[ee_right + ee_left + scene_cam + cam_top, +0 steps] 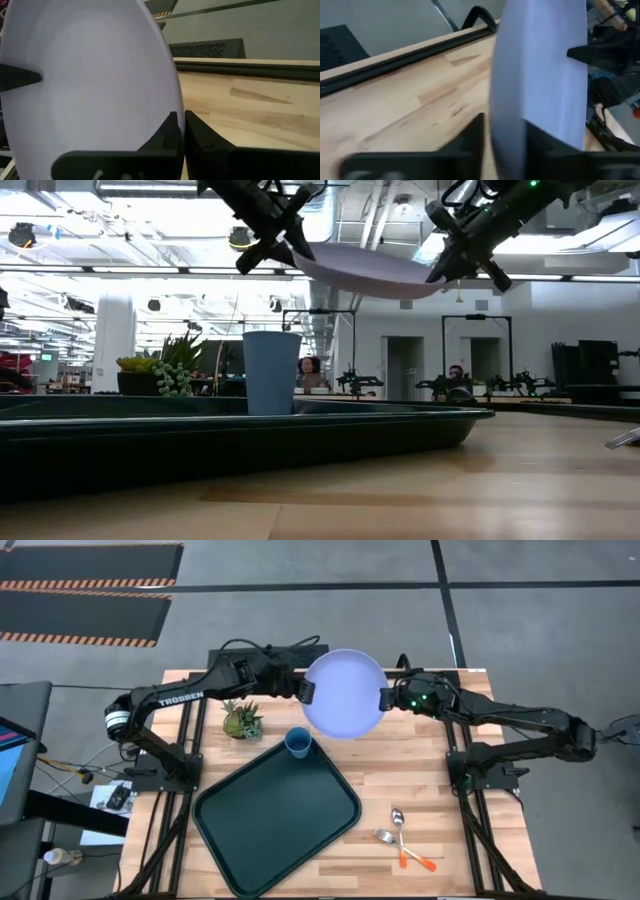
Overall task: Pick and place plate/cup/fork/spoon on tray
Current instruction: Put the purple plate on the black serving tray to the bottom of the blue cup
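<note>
The pale lavender plate (pixel 344 693) is held in the air above the table's far middle, between both grippers. My left gripper (pixel 305 690) is shut on its left rim, my right gripper (pixel 386 698) on its right rim. The blue cup (pixel 298 743) stands upright on the dark green tray's (pixel 275 812) far corner. The fork (pixel 388 838) and spoon (pixel 399 823), both orange-handled, lie on the table to the right of the tray. My left gripper pinches the plate's left rim (pixel 506 131) between its two fingers, coming slanted downward from the table's left. The plate is lifted clear and roughly level. My right gripper pinches the plate's right rim (pixel 176 116) between its two fingers, coming slanted downward from the table's right, opposite the left gripper.
A small green potted plant (pixel 241 719) stands on the table left of the cup, under the left arm. Bare wood lies right of the tray around the cutlery.
</note>
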Controlling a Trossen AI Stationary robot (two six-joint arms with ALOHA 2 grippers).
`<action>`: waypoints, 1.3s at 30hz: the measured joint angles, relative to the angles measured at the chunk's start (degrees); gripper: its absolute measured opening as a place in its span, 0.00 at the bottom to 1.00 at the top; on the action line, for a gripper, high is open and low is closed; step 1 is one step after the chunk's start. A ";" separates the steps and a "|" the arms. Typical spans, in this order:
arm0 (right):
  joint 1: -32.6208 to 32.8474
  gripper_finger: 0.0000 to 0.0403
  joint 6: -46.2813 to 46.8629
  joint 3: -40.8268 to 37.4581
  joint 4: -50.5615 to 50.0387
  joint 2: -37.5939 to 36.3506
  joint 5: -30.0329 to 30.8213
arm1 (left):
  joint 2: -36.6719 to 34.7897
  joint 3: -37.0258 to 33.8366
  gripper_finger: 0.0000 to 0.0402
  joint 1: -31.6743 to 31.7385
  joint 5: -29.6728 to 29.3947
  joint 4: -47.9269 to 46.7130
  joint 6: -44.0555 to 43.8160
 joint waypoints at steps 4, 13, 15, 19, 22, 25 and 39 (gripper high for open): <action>0.05 0.10 -2.38 0.00 0.06 -0.08 -1.43 | -0.14 -0.07 0.04 -1.78 -3.66 -0.51 -2.35; 0.06 0.27 -7.72 0.02 -0.75 -7.46 -9.38 | -0.28 8.94 0.01 -8.62 -3.81 -13.93 -5.33; 0.08 0.32 -9.65 0.02 -0.01 -10.72 -12.94 | -0.48 12.31 0.01 -10.82 -4.60 -17.63 -6.33; 0.15 0.41 -10.41 0.06 -0.17 -17.55 -17.55 | -0.60 18.24 0.01 -17.16 -4.54 -28.52 -10.79; -0.17 0.46 -10.63 0.09 -0.74 -21.81 -16.67 | -0.68 19.53 0.01 -24.30 -1.60 -34.25 -16.76; -0.02 0.48 -11.87 0.09 -1.50 -24.70 -16.98 | -1.06 19.28 0.01 -33.27 -3.58 -40.37 -27.69; -0.08 0.45 -12.46 0.02 -4.76 -25.72 -16.62 | -1.05 0.94 0.01 -59.59 -21.26 -38.17 -84.94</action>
